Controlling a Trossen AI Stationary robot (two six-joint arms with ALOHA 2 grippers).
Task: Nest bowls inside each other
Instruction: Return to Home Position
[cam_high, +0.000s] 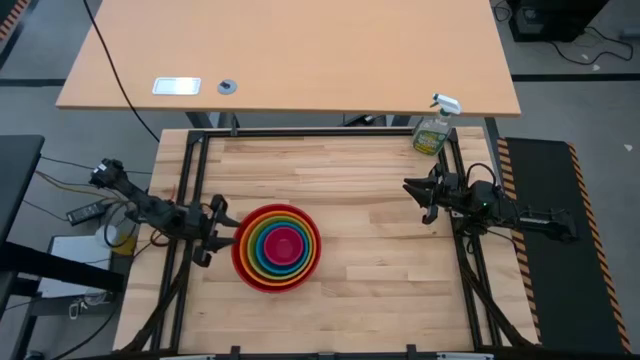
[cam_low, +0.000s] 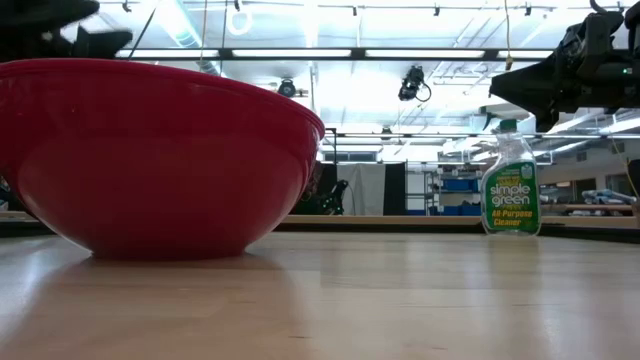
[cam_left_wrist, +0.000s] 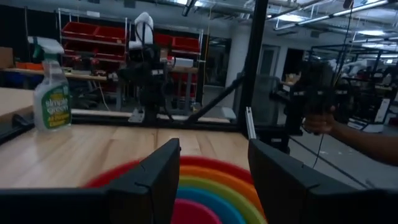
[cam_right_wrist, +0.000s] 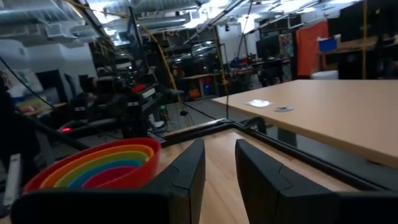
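Observation:
The bowls (cam_high: 277, 247) sit nested on the wooden table, left of its middle: red outermost, then orange, lime green and blue, with pink in the middle. The red bowl (cam_low: 160, 160) rests on its base. My left gripper (cam_high: 224, 232) stands open just left of the red bowl's rim, pointing level toward the table's right. In its wrist view the nested rims (cam_left_wrist: 211, 183) show below and between the fingers. My right gripper (cam_high: 418, 200) hangs near the table's right edge, far from the bowls (cam_right_wrist: 93, 165), its fingers a little apart with nothing between them.
A green spray bottle (cam_high: 432, 132) stands at the table's far right corner. Black frame rails (cam_high: 190, 170) run along the table's sides. A tan desk (cam_high: 290, 60) lies beyond the far edge. A person's hand (cam_left_wrist: 320, 124) shows in the room behind.

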